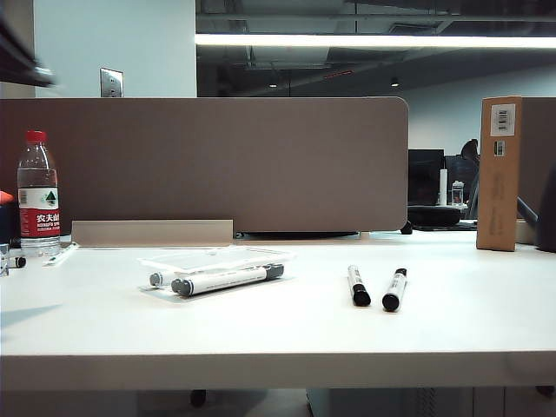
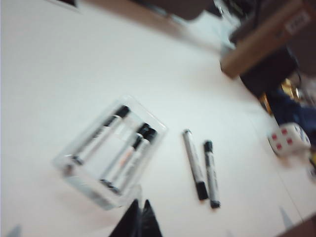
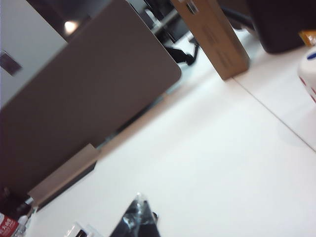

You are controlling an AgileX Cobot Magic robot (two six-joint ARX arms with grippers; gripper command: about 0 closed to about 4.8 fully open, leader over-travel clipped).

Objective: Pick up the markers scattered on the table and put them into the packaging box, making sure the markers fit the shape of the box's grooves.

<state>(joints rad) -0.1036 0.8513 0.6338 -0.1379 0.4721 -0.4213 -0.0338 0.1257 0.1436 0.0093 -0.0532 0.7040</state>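
Note:
Two markers with white barrels and black caps lie side by side on the table, one just left of the other. The clear packaging box rests left of them at mid-table. In the left wrist view, which is blurred, my left gripper hangs shut and empty above the table, close to the near edge of the packaging box, with the markers off to one side. Pens show through the box; whether they lie in it or under it I cannot tell. My right gripper is shut, empty, above bare table.
Three more black-capped markers show through the box. A water bottle stands at the far left, a tall cardboard box at the back right. A brown divider closes off the back. A white dice-like object sits beyond the markers.

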